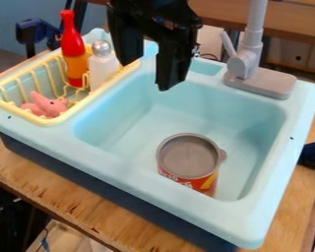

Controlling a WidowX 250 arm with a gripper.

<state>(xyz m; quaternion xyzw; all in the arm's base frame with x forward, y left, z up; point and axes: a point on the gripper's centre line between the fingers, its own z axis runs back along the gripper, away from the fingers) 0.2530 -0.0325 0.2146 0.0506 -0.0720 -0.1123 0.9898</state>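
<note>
Inside basin, round tin can (pixel 188 158)

No text you can read reliably here. Closest you get: pale lettering on the red label (pixel 203 186) of the can (pixel 188 156) in the sink basin (pixel 130 130). You see just parts of a few characters below the can's rim, on the side facing you, next to a yellow patch. Too small and blurred for you to make out a word.
</note>
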